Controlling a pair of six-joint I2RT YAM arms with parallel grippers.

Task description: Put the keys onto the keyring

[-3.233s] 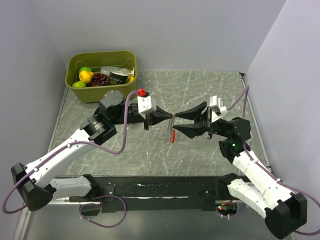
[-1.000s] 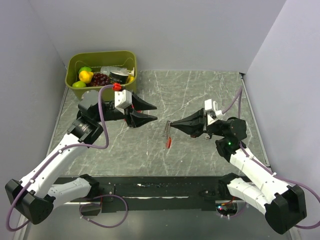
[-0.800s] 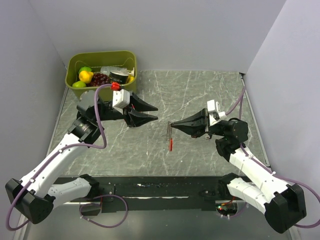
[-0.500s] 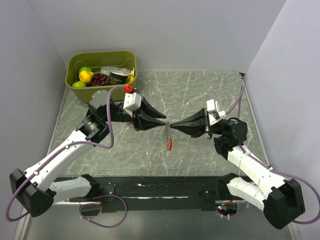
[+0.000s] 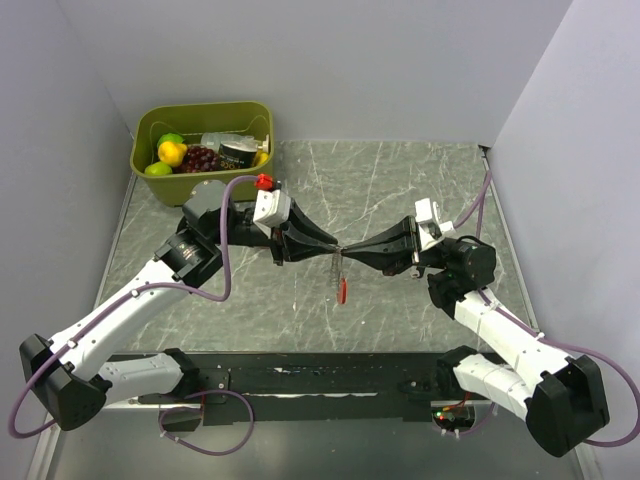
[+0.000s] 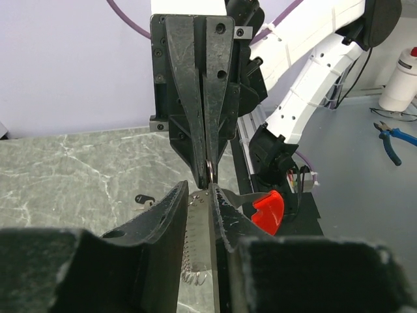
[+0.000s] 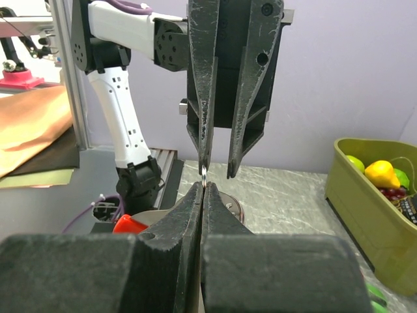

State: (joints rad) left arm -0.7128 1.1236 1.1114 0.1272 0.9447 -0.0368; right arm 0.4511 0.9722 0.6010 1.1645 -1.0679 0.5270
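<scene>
Black-fingered, the left gripper [image 5: 326, 245] has its jaws slightly apart and empty, tips at the silvery chain-like keyring with a slim red fob [image 5: 342, 288]. The keyring hangs above the grey marbled table [image 5: 400, 190], pinched in the right gripper's [image 5: 352, 250] fully closed jaws. Best to close only once the left tips straddle the loop squarely. The loop's split is hidden, and no key can be made out for certain.

Left arm [image 5: 130, 300] and right arm [image 5: 500, 335] extend inward, grippers facing tip to tip at frame centre. Left gripper [image 5: 328, 247]: fingers narrowly parted. Right gripper [image 5: 352, 250]: fingers pressed together.
</scene>
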